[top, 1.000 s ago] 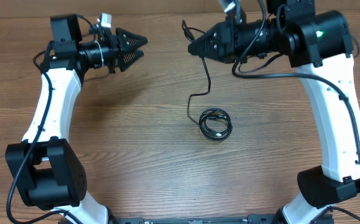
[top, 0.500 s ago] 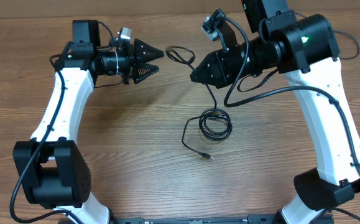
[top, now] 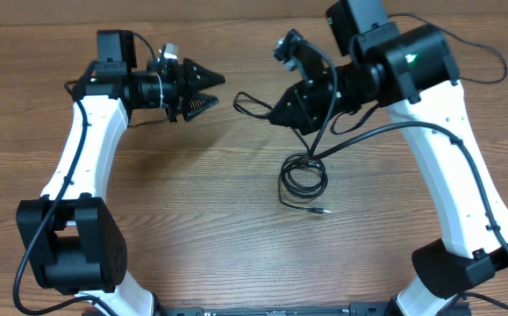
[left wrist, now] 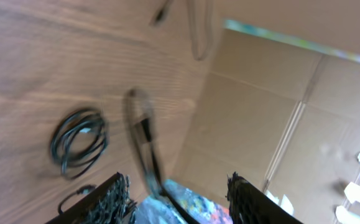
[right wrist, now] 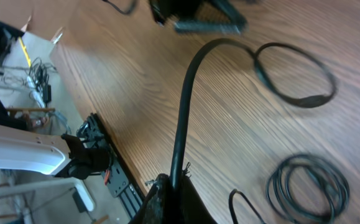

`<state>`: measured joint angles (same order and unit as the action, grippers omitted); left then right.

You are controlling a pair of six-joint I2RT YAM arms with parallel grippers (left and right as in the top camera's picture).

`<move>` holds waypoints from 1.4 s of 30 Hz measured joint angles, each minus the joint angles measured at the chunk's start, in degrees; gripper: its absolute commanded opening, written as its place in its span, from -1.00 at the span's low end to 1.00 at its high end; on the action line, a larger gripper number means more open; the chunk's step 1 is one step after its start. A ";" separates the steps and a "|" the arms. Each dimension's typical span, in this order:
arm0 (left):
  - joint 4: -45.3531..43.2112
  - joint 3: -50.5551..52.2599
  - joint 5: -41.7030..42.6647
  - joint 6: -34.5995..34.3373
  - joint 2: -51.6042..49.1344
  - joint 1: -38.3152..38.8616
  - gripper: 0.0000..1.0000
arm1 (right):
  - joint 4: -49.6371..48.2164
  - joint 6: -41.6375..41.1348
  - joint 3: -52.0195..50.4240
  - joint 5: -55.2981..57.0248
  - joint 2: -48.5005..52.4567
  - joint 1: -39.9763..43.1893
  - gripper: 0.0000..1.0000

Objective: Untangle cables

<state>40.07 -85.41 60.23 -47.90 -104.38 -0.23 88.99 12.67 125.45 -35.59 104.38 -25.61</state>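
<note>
Cables: thin black cables [top: 304, 178], with a small coil flat on the wooden table [top: 192, 211], toward 4 o'clock from the table's middle in the overhead view.
Coil in wrist views: at left in the left wrist picture [left wrist: 77, 142], blurred; at lower right in the right wrist picture [right wrist: 308, 180].
Plug end: a loose tail leaves the coil at 9 o'clock and ends in a small plug end [top: 322, 211] on the wood.
Strand: one strand [top: 299, 140] leaves the coil at 12 o'clock and climbs off the table to the right gripper.
Loop: past that grip the cable runs on as a free loop [top: 249, 105] toward 9 o'clock.
Right gripper [top: 275, 116]: fingers pinched together on the strand, raised at 11 o'clock of the coil.
Left gripper [top: 211, 90]: fingers apart, nothing between them, at 9 o'clock of the loop and clear of it, tips pointing at 3 o'clock.
Left fingers [left wrist: 114, 199]: two dark toothed pads at the bottom edge, spread.
</note>
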 measured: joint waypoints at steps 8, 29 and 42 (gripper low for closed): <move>3.74 0.00 -5.42 0.07 0.00 2.14 0.09 | -2.03 0.50 0.00 0.02 0.04 -2.19 -0.93; 6.49 0.00 -13.05 0.46 0.00 2.12 -0.91 | -3.19 -0.24 0.00 1.68 0.04 -2.19 -0.93; 20.92 0.00 -46.53 0.46 0.00 2.12 -0.92 | -5.86 -24.65 0.00 27.28 0.04 -1.18 -0.93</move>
<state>60.99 -85.41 13.69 -47.44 -104.38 1.89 83.13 -11.99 125.45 -8.32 104.42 -26.79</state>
